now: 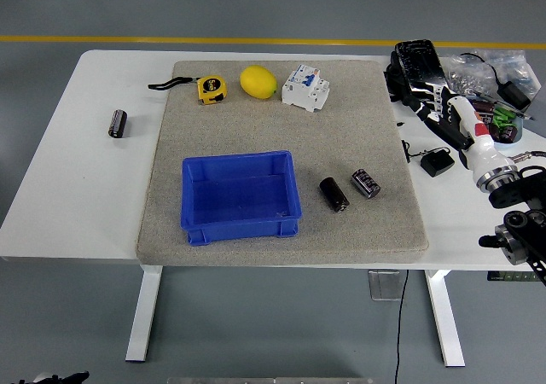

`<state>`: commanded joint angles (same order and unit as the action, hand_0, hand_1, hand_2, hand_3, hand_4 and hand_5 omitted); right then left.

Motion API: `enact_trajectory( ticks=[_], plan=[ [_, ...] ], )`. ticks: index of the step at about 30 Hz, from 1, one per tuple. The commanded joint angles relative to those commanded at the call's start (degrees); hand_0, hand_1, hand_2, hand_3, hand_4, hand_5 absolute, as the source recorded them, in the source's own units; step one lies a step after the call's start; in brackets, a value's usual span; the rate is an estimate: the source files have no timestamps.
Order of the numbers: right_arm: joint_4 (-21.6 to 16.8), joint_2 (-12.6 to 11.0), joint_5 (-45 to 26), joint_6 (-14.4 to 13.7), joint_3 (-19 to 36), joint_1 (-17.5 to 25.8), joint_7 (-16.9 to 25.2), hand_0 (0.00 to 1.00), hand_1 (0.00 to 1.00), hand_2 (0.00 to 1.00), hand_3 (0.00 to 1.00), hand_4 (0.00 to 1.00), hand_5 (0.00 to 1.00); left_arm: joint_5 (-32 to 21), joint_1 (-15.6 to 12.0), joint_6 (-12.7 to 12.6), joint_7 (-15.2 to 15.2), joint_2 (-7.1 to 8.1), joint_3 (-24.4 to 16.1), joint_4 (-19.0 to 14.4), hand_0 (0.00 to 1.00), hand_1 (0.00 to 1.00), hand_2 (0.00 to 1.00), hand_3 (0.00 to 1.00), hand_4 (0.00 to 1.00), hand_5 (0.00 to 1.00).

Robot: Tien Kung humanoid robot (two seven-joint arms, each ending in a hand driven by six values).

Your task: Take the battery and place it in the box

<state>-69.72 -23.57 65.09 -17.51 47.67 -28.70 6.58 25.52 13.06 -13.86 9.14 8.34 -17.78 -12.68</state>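
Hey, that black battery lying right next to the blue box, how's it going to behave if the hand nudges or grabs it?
The battery is a cylinder lying on its side, so a nudge would probably roll it, though the felt-like mat may slow it. Its glossy casing looks smooth, so it might slip in a loose grip. It appears rigid, and probably fairly heavy for its size.
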Motion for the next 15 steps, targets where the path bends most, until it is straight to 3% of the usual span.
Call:
enact_trajectory(
  ticks=[1,2,8,9,14,15],
  plan=[
    [0.0,-0.2,0.9,0.1,-0.5,-0.3,-0.3,0.792,0.794,0.819,0.82,0.998,0.77,0.0,0.0,0.0,0.0,0.02,0.0,0.0,0.714,0.699,0.754,0.618,0.627,0.496],
    [0.0,-0.4,2.0,0.3,-1.2,-0.8,-0.6,0.793,0.795,0.817,0.826,0.998,0.679,0.0,0.0,0.0,0.0,0.03,0.0,0.0,0.714,0.7,0.754,0.617,0.627,0.497],
    [0.7,-2.1,12.2,2.5,-7.1,-5.1,-2.8,0.793,0.795,0.817,0.826,0.998,0.679,0.0,-0.3,0.1,0.1,0.11,0.1,-0.1,0.714,0.7,0.754,0.617,0.627,0.497],
    [0.8,-2.2,13.7,2.7,-7.7,-5.6,-2.9,0.798,0.802,0.822,0.848,0.998,0.588,0.1,-0.3,0.1,0.1,0.13,0.0,-0.1,0.714,0.702,0.754,0.617,0.627,0.497],
    [2.0,-3.1,25.5,5.4,-13.0,-11.2,-2.3,0.798,0.802,0.822,0.848,0.998,0.588,0.5,-0.5,0.1,0.2,0.28,-0.3,-0.1,0.714,0.702,0.754,0.617,0.627,0.497],
    [2.2,-3.1,27.7,5.7,-13.6,-11.8,-2.1,0.789,0.793,0.818,0.841,0.998,0.482,0.6,-0.6,0.1,0.2,0.28,-0.4,-0.1,0.714,0.7,0.754,0.616,0.627,0.498]
  ],
)
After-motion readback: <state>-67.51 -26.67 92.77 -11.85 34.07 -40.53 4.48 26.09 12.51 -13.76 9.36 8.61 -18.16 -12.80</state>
